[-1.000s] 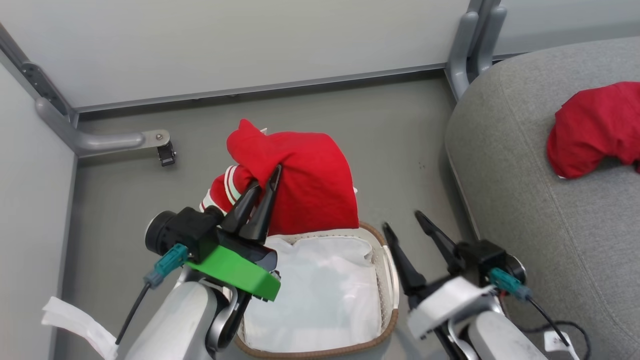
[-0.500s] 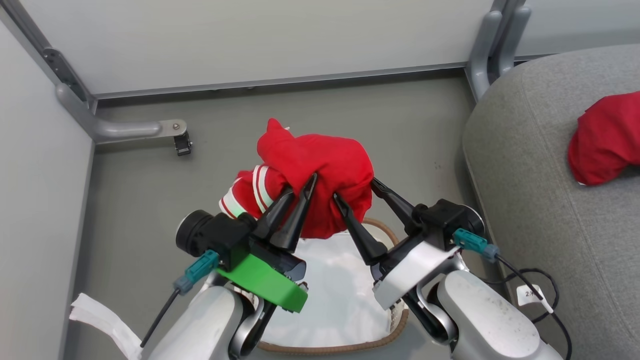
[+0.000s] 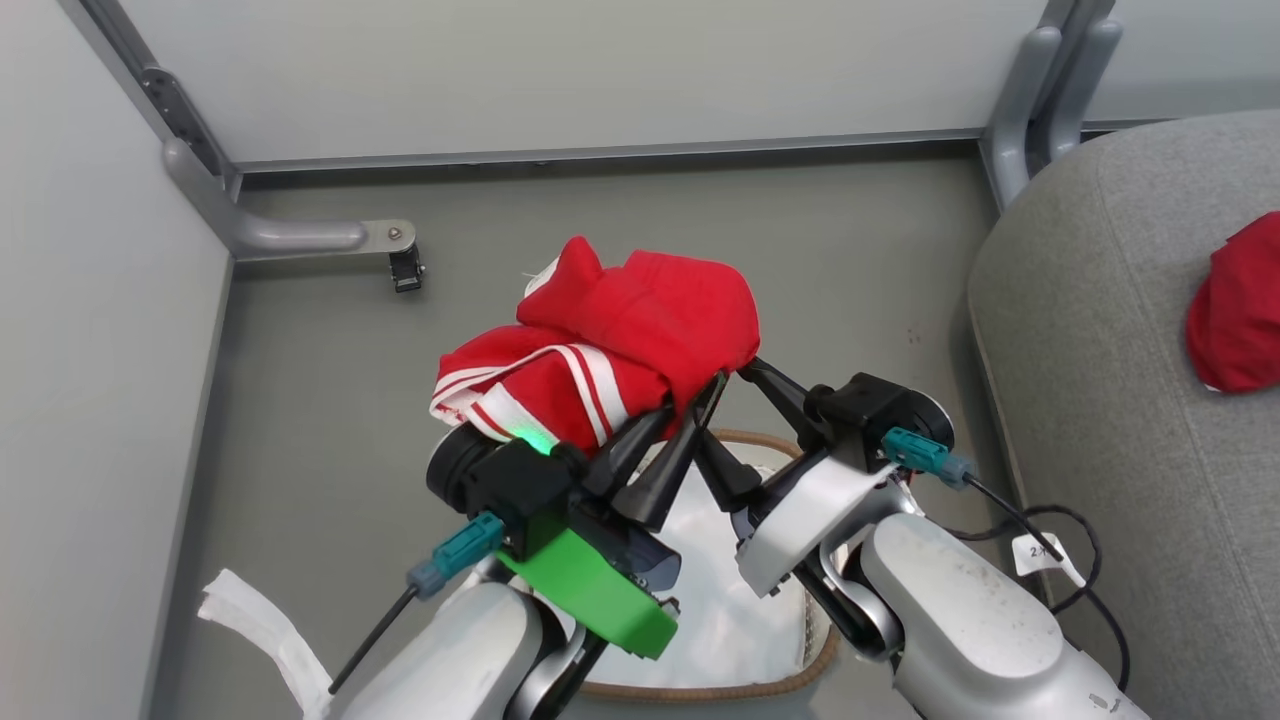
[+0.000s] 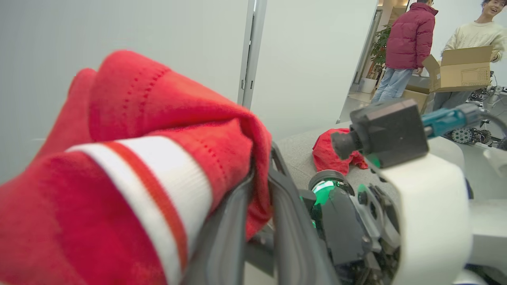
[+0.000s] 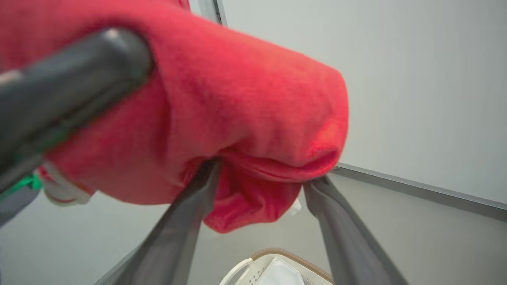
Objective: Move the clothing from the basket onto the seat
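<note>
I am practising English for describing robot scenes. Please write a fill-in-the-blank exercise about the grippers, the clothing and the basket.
The left gripper is ____ on the striped garment.
The right gripper has its jaws ____ around a fold of it.
The other garment, on the seat, is coloured ____.
The basket has a ____ woven rim.
Missing words: shut, open, red, brown.

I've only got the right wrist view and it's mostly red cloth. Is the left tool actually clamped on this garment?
Observer: Yes. The head view shows the left tool shut on the red garment, near its striped cuff.
Operator: Anything on the seat already?
Observer: One other red garment lies on the grey seat, to your right.
Operator: Any red left in the basket?
Observer: The basket shows just white liner in the part I can see.
</note>
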You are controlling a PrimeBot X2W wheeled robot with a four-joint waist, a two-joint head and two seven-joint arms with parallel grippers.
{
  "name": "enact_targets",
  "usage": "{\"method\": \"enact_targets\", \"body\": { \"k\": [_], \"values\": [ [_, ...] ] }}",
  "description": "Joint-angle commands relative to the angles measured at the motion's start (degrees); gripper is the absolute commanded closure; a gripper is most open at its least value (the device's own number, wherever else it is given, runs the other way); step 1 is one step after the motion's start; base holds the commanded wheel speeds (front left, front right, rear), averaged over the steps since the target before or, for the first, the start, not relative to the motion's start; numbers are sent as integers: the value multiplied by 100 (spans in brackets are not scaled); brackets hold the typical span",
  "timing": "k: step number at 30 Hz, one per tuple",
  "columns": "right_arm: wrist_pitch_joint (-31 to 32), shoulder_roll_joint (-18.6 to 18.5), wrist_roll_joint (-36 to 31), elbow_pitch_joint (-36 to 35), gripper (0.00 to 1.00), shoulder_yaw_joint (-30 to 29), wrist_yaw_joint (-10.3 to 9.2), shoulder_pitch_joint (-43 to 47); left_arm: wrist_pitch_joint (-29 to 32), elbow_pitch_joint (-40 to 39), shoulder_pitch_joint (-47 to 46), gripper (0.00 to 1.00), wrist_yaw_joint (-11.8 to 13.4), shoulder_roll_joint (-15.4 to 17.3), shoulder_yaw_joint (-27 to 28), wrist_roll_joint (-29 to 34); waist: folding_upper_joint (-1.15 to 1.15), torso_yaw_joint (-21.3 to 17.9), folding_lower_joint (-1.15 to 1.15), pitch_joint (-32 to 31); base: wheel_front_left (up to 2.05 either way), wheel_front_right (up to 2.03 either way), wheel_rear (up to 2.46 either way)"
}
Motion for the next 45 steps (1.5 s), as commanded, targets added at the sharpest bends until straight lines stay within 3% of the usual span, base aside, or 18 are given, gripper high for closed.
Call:
{"method": "enact_targets", "body": {
  "k": [1,7,8,9,10,11,12,26,28,29,30,36,45],
  "values": [
    [-1,-56,18,29,0,72,-6,-114,-2,-46,-101,100,-16,21,-62,-76,0,67,0,-8,0,0,0],
    [-1,-206,61,42,0,291,-6,-245,-2,-7,-116,100,-16,103,-216,-304,0,177,0,-33,0,0,0],
    [-2,-238,58,23,10,321,-6,-270,-2,1,-119,100,-16,119,-234,-337,0,187,0,-36,0,0,0],
    [-2,-276,72,6,45,353,-6,-293,-2,5,-112,100,-16,129,-250,-387,0,198,0,-39,0,0,0],
    [-1,-306,62,-11,57,376,-6,-318,-2,5,-115,100,-16,142,-258,-392,0,206,0,-41,0,0,0],
    [-2,-328,54,-32,85,381,-6,-335,-2,8,-122,100,-16,154,-268,-405,0,213,0,-44,0,0,0],
    [-2,-339,44,-49,100,396,-6,-338,-2,12,-122,100,-16,152,-271,-431,0,218,0,-46,0,0,0],
    [-2,-316,-353,-503,100,-176,-6,-29,2,81,-77,100,-16,132,-98,-347,0,130,0,40,0,0,0],
    [-2,-301,-408,-595,100,-269,-6,38,2,108,-37,60,-15,112,-5,-293,0,70,0,47,0,0,0],
    [-3,-287,-445,-654,100,-330,-6,68,2,144,-7,4,-15,112,17,-273,0,30,0,52,0,0,0],
    [-3,-277,-480,-705,100,-387,-6,95,1,145,5,0,-15,107,58,-237,0,-12,0,56,0,0,0],
    [-6,-190,-661,-1058,100,-772,-6,300,2,222,120,0,-15,114,310,-58,0,-467,0,112,0,0,0],
    [-6,-71,-759,-1295,100,-1080,-7,516,2,346,204,0,-15,210,643,117,0,-1734,0,226,0,0,0]
  ]
}}
